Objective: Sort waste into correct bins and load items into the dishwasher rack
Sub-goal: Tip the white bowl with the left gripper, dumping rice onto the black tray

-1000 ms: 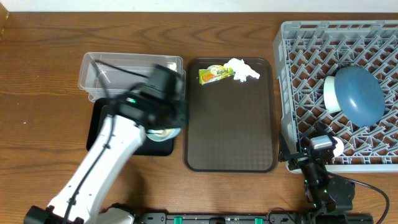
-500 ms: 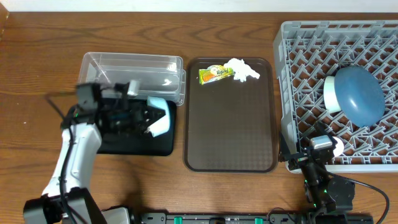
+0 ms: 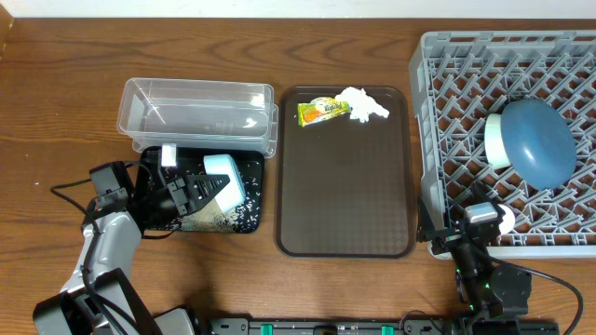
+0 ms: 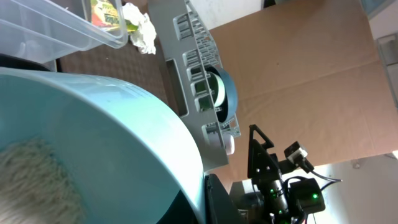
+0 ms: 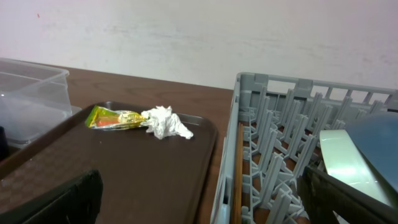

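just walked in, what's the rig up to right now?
The left hand grips the pale-green bowl, tipped on its side over the black tray, where rice grains lie scattered. The wrapper and tissue sit untouched on the brown tray. The blue bowl and white bowl are in the rack. The right hand is open at the rack's front corner.

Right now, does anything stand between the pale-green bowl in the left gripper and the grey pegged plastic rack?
Nothing tall. Only the flat brown serving tray lies between the pale-green bowl and the grey rack, the yellow-green wrapper and white tissue at its far end. The rack's raised left wall needs clearing.
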Controlling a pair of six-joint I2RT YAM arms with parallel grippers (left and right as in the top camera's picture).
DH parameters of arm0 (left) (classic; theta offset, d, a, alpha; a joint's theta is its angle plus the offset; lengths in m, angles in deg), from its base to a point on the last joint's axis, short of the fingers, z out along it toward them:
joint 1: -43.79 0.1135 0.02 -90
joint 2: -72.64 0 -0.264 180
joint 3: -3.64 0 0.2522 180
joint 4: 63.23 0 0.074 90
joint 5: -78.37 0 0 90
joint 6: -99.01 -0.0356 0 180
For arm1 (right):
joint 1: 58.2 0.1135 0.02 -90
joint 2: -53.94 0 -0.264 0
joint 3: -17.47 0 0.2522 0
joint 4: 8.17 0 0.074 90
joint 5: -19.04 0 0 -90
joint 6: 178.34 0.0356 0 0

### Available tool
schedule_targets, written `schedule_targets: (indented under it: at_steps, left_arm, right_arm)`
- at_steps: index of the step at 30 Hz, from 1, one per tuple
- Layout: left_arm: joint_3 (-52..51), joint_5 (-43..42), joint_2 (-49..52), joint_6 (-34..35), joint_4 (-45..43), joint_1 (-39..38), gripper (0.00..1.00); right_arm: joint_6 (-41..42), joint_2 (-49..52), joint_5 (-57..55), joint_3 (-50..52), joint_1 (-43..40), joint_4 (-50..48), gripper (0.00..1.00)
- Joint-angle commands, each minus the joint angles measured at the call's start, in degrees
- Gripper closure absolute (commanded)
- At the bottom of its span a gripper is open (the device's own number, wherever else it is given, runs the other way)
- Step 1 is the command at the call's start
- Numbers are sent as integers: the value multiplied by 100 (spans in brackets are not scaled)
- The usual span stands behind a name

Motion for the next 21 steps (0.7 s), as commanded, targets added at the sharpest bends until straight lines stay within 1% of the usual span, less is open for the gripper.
schedule_targets:
  at_steps: [1, 5, 6, 7, 8, 9, 10, 11, 13, 16, 17, 18, 19, 20, 21]
  left_arm:
    - [-17, -271, 33, -129, -28, 31, 94]
    - [-17, -254, 33, -146, -31, 31, 94]
    - [-17, -85, 33, -243, -74, 31, 94]
    - [-17, 295, 33, -223, -116, 31, 94]
    - [-17, 719, 33, 243, -92, 33, 94]
    - [-17, 610, 33, 831, -92, 42, 94]
    - [-17, 57, 31, 962, -199, 39, 94]
    - [-17, -278, 20, 739, -321, 26, 94]
    - [-13, -96, -4, 457, -437, 15, 94]
    - [-9, -273, -20, 595, -538, 15, 94]
    - [-9, -203, -15, 354, -544, 7, 94]
    - [-9, 122, -11, 334, -538, 7, 94]
    - [-9, 472, -11, 754, -494, 13, 94]
    - [-9, 295, -11, 1021, -522, 24, 94]
    - [-9, -251, -11, 850, -636, 20, 94]
  right_arm:
    - [61, -26, 24, 24, -81, 0, 1]
    - [61, -24, 24, 24, -81, 0, 1]
    - [61, -24, 24, 24, -81, 0, 1]
    - [61, -24, 24, 24, -81, 0, 1]
    - [61, -24, 24, 24, -81, 0, 1]
    - [61, -24, 24, 24, -81, 0, 1]
    - [61, -24, 24, 24, -81, 0, 1]
    - [59, -24, 24, 24, -81, -2, 1]
    - [61, -26, 24, 24, -81, 0, 1]
    - [61, -24, 24, 24, -81, 0, 1]
    - [61, -24, 24, 24, -81, 0, 1]
    - [61, -24, 24, 24, -81, 0, 1]
    - [61, -24, 24, 24, -81, 0, 1]
    - [59, -24, 24, 24, -81, 0, 1]
    - [61, -24, 24, 24, -81, 0, 1]
